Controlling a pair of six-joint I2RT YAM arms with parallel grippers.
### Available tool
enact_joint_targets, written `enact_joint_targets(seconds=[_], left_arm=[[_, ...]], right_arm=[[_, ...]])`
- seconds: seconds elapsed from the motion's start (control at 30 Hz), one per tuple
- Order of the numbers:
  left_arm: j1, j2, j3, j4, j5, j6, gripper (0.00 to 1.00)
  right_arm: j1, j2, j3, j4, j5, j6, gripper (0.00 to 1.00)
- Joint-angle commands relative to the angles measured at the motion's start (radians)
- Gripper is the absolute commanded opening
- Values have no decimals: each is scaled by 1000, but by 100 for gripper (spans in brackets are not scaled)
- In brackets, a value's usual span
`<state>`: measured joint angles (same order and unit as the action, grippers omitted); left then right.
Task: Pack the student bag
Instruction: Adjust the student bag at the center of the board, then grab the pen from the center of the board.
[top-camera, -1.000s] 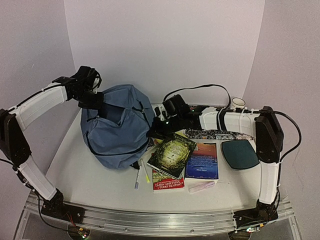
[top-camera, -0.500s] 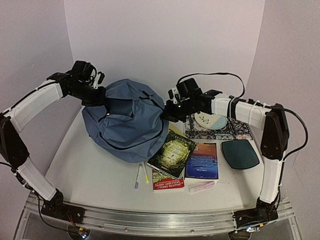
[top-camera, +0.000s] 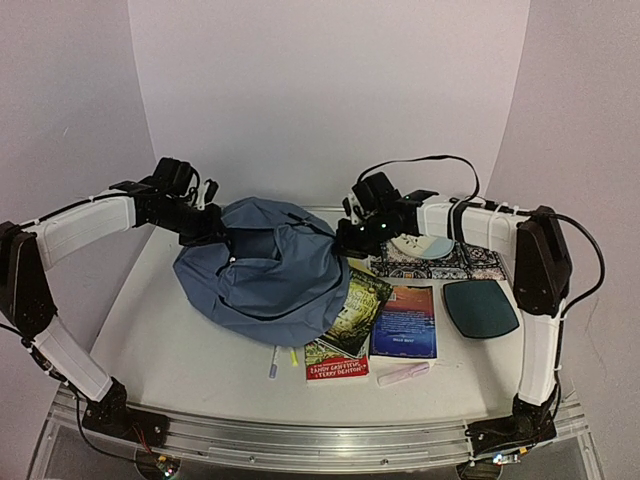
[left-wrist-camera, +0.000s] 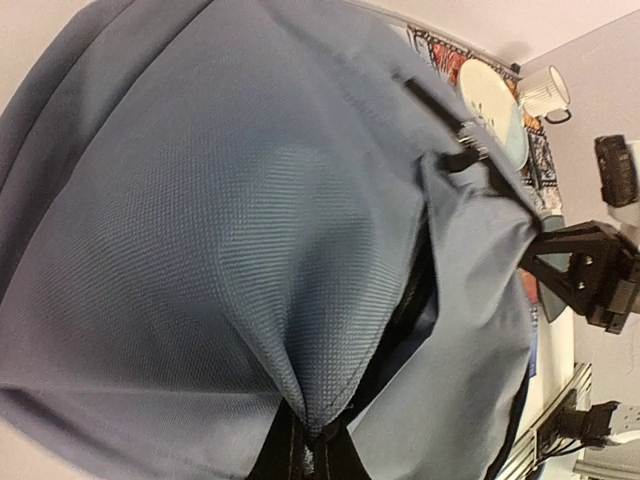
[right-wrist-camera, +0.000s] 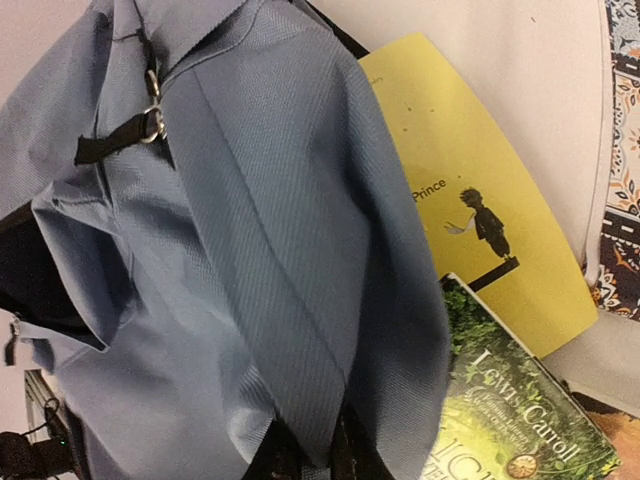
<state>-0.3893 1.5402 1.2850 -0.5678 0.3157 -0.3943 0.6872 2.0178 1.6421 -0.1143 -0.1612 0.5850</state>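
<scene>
While the overhead view takes in the whole table, only the wrist cameras come close to the grips. From above, the student bag lies slumped left of the table's middle, its edge draped over the green book at its four o'clock. The left gripper sits at the bag's ten o'clock and the right gripper at its two o'clock, both against the fabric.

The left wrist view shows slate-blue cloth gathering to a pinched point with the black gripper fingers at six o'clock: that claw is clamped together on the bag. The right wrist view has a fold of fabric running to its bottom edge, where the fingertips show, closed on it. That view shows plainly a yellow book under the bag's edge, a mere sliver from above.

The left wrist view alone catches a white mug beyond the plate. Only the overhead view clearly shows the blue book, the dark oval pad at its three o'clock, and the pens at the bag's six o'clock.
</scene>
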Motion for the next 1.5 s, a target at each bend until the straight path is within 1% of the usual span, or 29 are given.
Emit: enact_joint_targets(seconds=[0.0, 0.03, 0.1, 0.13, 0.17, 0.2, 0.37, 0.4, 0.43, 0.47, 0.5, 0.57, 0.63, 0.7, 0.77, 0.97, 1.0, 1.03, 1.07, 1.2, 1.33, 1.37, 1.47], left_arm=[[5, -14, 5, 141, 35, -60, 0], [5, -14, 2, 145, 36, -70, 0], [5, -10, -2, 156, 47, -80, 0], [5, -8, -3, 159, 63, -83, 0], [4, -1, -3, 160, 83, -84, 0], [4, 3, -6, 161, 90, -85, 0], [5, -3, -27, 161, 86, -92, 0], [4, -2, -29, 162, 87, -92, 0], [6, 0, -35, 160, 93, -94, 0], [5, 0, -37, 160, 96, -93, 0], [4, 3, -42, 161, 102, -91, 0], [4, 8, -48, 159, 107, -84, 0], [3, 11, -53, 160, 109, -79, 0], [3, 11, -55, 159, 113, -74, 0], [4, 11, -56, 159, 116, -74, 0], [3, 11, -64, 160, 127, -64, 0], [2, 11, -67, 160, 129, -67, 0], [3, 11, -68, 160, 128, -69, 0], [2, 11, -69, 160, 132, -75, 0], [-12, 12, -76, 160, 135, -79, 0], [-26, 18, -80, 160, 142, -83, 0], [-31, 21, -81, 160, 147, -83, 0], [-36, 26, -83, 160, 153, -82, 0]], right_arm=[[-12, -25, 31, -42, 40, -44, 25], [-12, -41, 19, -57, 49, -52, 30], [-12, -75, -3, -86, 71, -64, 37], [-12, -107, -22, -107, 80, -71, 42], [-12, -148, -61, -133, 93, -85, 50], [-12, -179, -79, -164, 99, -96, 53], [-12, -286, -146, -338, 156, -110, 68], [-12, -301, -160, -357, 160, -104, 69], [-11, -345, -218, -393, 201, -72, 72], [-11, -364, -243, -404, 207, -56, 73], [-11, -408, -303, -419, 214, -17, 77], [-6, -461, -385, -440, 236, 35, 82], [-2, -499, -448, -459, 246, 84, 84], [9, -530, -509, -489, 251, 158, 85], [27, -540, -545, -504, 267, 197, 85], [166, -567, -636, -520, 372, 427, 85], [199, -567, -659, -516, 389, 499, 84], [212, -566, -670, -508, 389, 528, 83], [237, -562, -693, -484, 390, 594, 82], [309, -543, -745, -432, 401, 737, 77], [339, -508, -770, -359, 386, 813, 71], [346, -497, -792, -309, 366, 842, 67], [358, -470, -816, -249, 353, 891, 61]])
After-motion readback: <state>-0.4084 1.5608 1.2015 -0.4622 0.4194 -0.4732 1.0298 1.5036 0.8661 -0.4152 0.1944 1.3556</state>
